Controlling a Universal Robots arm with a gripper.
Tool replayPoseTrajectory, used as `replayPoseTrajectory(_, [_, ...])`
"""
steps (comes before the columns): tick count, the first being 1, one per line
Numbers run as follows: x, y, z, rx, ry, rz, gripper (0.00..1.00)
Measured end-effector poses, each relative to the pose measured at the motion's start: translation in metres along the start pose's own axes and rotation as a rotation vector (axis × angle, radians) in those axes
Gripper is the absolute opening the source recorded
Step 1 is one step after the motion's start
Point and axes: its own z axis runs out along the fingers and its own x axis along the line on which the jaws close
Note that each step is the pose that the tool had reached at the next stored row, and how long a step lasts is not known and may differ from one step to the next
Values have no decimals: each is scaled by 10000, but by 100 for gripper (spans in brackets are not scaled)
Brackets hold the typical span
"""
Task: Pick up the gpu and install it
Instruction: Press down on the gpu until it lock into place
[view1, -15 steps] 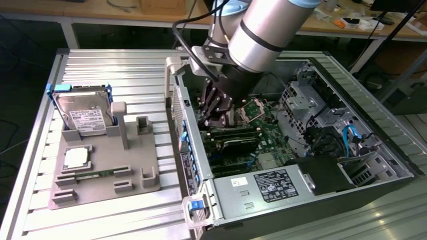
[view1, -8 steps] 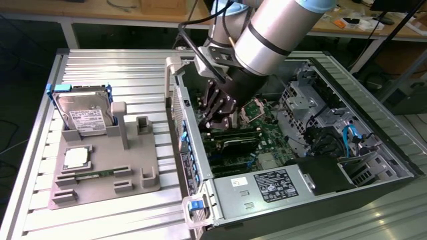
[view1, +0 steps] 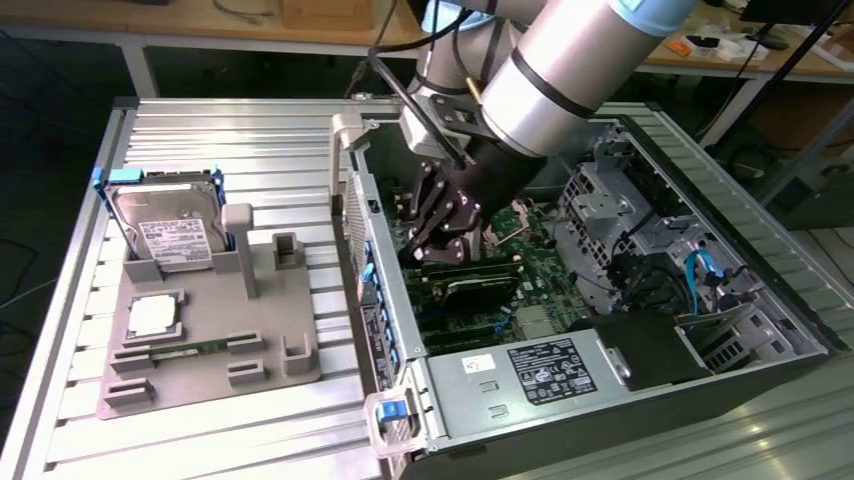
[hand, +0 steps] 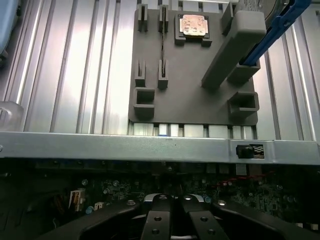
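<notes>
Robotics lab or workshop. Ribbed aluminium work table carries open computer case with exposed motherboard, plus grey moulded holder tray for loose parts. Robot arm reaches into case. Far side: wooden workbenches with trailing cables, dark floor around.

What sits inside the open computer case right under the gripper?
Under the shut gripper, inside the computer case, lie the green motherboard and a dark card. The arm covers the board farther back.
</notes>
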Motion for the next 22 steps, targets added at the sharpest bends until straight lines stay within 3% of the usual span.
replayPoseTrajectory(9, [5, -28, 96, -104, -2, 2, 11])
replayPoseTrajectory(12, [5, -26, 114, -150, -33, -8, 11])
replayPoseTrajectory(22, [9, -26, 205, -189, -39, -13, 11])
